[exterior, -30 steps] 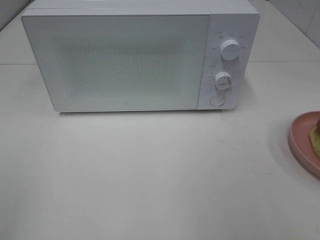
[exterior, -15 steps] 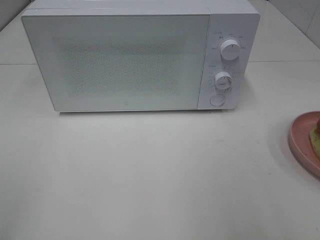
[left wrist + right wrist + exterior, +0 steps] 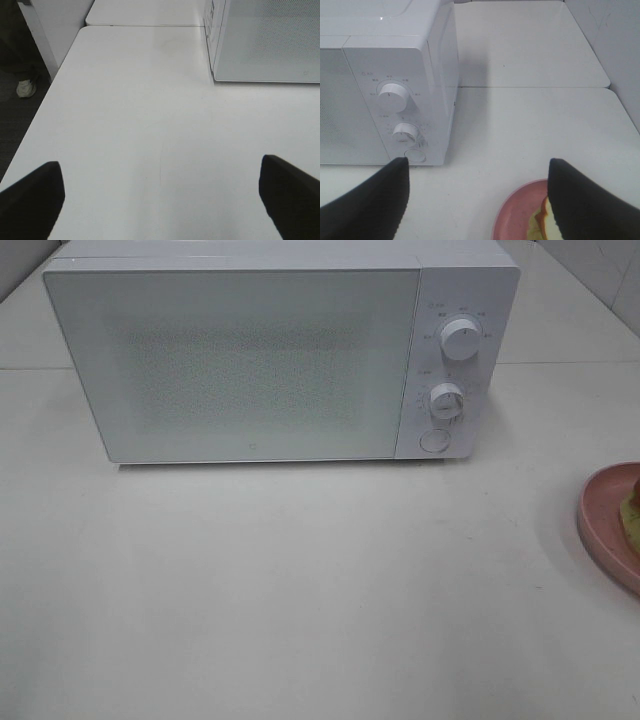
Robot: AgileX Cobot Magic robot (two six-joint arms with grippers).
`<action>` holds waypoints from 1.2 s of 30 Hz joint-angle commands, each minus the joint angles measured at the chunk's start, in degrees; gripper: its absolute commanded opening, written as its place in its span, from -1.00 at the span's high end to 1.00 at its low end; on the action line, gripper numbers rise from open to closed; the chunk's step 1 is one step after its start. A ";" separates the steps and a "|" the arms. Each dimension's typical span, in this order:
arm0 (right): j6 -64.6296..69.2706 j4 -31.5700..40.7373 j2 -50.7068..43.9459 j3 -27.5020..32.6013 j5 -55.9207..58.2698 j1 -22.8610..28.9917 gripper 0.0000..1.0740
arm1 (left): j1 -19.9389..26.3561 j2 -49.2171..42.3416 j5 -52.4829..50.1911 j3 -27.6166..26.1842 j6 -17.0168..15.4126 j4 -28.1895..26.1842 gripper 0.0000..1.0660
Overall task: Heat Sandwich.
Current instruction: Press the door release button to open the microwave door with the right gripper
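White counter carries a shut microwave; off to its right a pink plate holds the sandwich. Left end effector and right end effector both gape wide, gripping nothing, the right one near the plate

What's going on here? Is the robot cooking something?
Nothing is being handled right now. The microwave sits on the white table with its door shut. The sandwich lies on a pink plate to the microwave's right. The right gripper hovers open near that plate, and the left gripper hangs open above the table on the other side, both empty.
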 commanded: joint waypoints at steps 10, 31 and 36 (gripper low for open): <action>0.52 -0.74 11.00 -0.11 -13.81 0.00 -0.41 | 0.17 -1.43 -0.34 0.17 -0.06 0.00 -0.98; -3.61 1.32 28.36 15.13 -63.31 1.95 -0.41 | 0.17 -1.43 -0.34 0.17 -0.06 0.00 -0.98; -9.40 8.59 31.97 17.25 -68.81 8.31 -0.41 | 0.17 -1.43 -0.34 0.17 -0.06 0.00 -0.98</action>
